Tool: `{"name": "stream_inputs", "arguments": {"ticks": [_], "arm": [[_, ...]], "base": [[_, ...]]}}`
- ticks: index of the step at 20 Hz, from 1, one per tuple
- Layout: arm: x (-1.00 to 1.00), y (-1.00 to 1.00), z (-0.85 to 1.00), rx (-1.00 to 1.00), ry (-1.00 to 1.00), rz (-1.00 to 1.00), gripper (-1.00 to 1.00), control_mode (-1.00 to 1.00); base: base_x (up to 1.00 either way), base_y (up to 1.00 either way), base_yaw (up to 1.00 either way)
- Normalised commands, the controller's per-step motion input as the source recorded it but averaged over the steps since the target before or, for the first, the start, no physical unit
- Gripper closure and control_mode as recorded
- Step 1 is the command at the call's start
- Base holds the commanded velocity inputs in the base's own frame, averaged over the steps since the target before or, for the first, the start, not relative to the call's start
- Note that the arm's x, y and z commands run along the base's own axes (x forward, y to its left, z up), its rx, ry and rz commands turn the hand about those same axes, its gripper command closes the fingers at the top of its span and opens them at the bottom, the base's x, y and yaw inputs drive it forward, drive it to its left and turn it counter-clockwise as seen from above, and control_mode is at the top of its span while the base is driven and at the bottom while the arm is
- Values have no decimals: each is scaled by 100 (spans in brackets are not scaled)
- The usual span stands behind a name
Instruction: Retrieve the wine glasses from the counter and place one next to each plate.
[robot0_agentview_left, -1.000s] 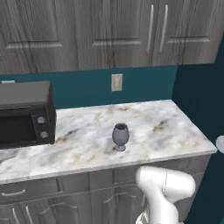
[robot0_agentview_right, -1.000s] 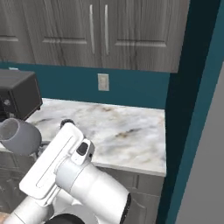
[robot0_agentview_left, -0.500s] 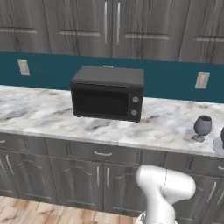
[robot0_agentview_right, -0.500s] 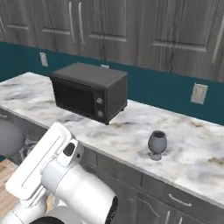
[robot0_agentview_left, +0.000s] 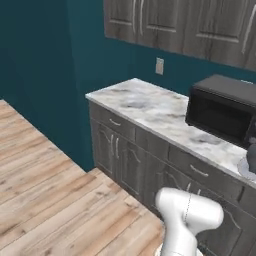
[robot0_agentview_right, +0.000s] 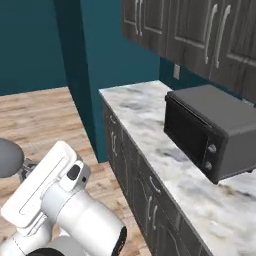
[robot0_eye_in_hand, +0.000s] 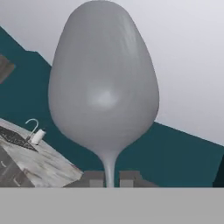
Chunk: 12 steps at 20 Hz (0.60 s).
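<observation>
Swinging left since half a second ago, both base cameras are now showing me the counter's (robot0_agentview_left: 150, 107) end corner, the teal wall and a stretch of wood floor (robot0_agentview_left: 45, 185), where before the microwave (robot0_agentview_left: 225, 112) sat mid-frame with a glass standing to its right; that is the base turning, not the things shifting.

I am carrying one wine glass (robot0_eye_in_hand: 103, 83) in the gripper (robot0_eye_in_hand: 109, 178). Through the hand camera the two finger tips are pressed in on the thin stem from either side, just under the bowl, and the bowl is rising straight up from between them. That same camera is also giving me a marble island (robot0_eye_in_hand: 35, 159) with a curved tap far behind the glass, which neither base camera has.

From the right base camera I am seeing the glass's grey bowl (robot0_agentview_right: 9, 157) poking in at the left edge, beside the arm's forearm and well apart from the counter (robot0_agentview_right: 150, 130), out over the floor. On the left base camera a dark rounded shape (robot0_agentview_left: 251, 157) is sitting at the right edge beside the microwave; it is the glass in my gripper, and it is cut off.
</observation>
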Motion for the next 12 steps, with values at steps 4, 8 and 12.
{"name": "stream_inputs", "arguments": {"ticks": [4, 8, 12], "arm": [[0, 0, 0, 0, 0, 0, 100, 100], [0, 0, 0, 0, 0, 0, 100, 100], [0, 0, 0, 0, 0, 0, 100, 100]], "base": [[0, 7, 100], [0, 18, 100], [14, 18, 97]]}}
